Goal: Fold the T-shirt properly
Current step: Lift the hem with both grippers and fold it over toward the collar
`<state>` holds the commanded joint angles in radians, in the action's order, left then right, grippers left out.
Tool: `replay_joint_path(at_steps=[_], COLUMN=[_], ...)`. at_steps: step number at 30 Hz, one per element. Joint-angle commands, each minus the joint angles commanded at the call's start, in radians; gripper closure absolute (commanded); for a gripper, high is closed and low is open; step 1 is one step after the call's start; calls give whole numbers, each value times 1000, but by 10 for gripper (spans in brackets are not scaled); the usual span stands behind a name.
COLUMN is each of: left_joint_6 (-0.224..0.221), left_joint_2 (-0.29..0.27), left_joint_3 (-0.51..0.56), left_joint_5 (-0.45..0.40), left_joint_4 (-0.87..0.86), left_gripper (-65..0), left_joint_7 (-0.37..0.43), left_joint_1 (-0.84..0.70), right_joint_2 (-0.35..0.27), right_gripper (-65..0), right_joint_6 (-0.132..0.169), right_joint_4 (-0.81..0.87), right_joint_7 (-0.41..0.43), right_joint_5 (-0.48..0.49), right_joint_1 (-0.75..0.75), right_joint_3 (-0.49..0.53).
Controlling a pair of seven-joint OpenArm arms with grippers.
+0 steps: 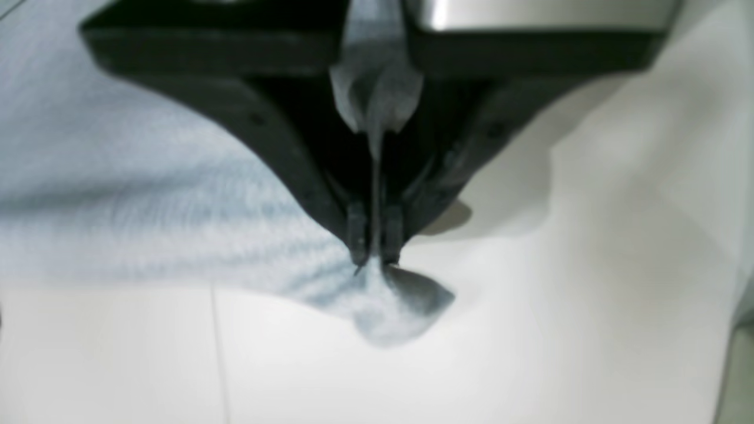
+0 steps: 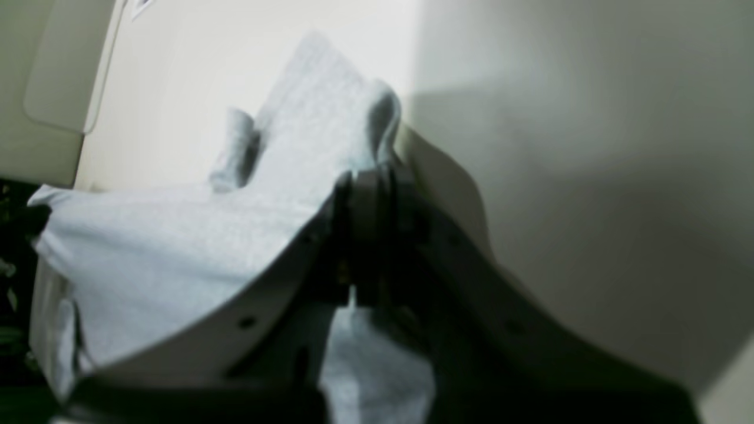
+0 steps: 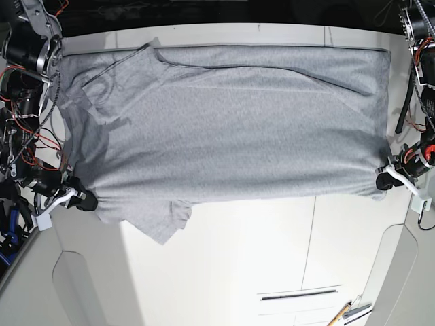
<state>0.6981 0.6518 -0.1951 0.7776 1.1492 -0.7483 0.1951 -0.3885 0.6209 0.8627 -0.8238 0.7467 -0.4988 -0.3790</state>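
Observation:
The heather-grey T-shirt [image 3: 231,122] lies spread flat across the far half of the white table [image 3: 224,272], its collar at the base view's left and its hem at the right. No lettering shows. My left gripper [image 3: 385,180] is shut on the near hem corner; the left wrist view shows its fingertips [image 1: 358,238] pinching a tuft of the T-shirt [image 1: 118,206] just above the table. My right gripper [image 3: 85,201] is shut on the near shoulder by the sleeve. In the right wrist view that gripper [image 2: 365,179] pinches the T-shirt [image 2: 177,247], which drapes leftward.
A short sleeve [image 3: 160,224] sticks out toward the near side. A pencil-like tool [image 3: 345,312] and a dark slot [image 3: 296,295] lie near the front right. Arm bases with loose wires [image 3: 27,109] flank the table on both sides.

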Motion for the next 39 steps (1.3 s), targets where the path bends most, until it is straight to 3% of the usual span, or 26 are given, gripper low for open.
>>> replay_joint_path(at_steps=[4,9,15,21,22,24,26,30,33,39], left_joint_6=[0,0,0,0,0,0,0,0,0,0], left_joint_2=[0,5,16,10,10,10,10,10,10,10], left_joint_3=[-1,-3,-3,-3,-3,-3,-3,-3,-3,-3], left_joint_5=[0,0,-39,-42,-42,-42,-41,-42,-42,-39], left_joint_4=[114,215,294,303,303,303,303,303,303,303], left_gripper=[0,0,0,0,0,0,0,0,0,0], left_joint_7=[-1,-2,-5,-3,-3,11,19,19,18,19], left_joint_1=[-90,-176,-236,-276,-277,-276,-276,-277,-280,-282], right_joint_2=[-33,-43,-44,-43,-43,-43,-43,-40,-37,29], right_gripper=[0,0,0,0,-12,-180,-282,-293,-293,-293], right_joint_6=[5,4,3,-21,-23,-23,-23,-23,-23,-23], right_joint_4=[56,253,444,452,452,452,452,452,452,436], right_joint_7=[-19,-28,-34,-33,-29,6,29,63,145,188], right_joint_5=[66,103,99,14,3,-8,-6,-6,-11,-128], right_joint_1=[84,250,404,447,446,445,440,418,387,291], right_joint_3=[0,0,-2,-1,-2,-2,-12,-69,-89,-61])
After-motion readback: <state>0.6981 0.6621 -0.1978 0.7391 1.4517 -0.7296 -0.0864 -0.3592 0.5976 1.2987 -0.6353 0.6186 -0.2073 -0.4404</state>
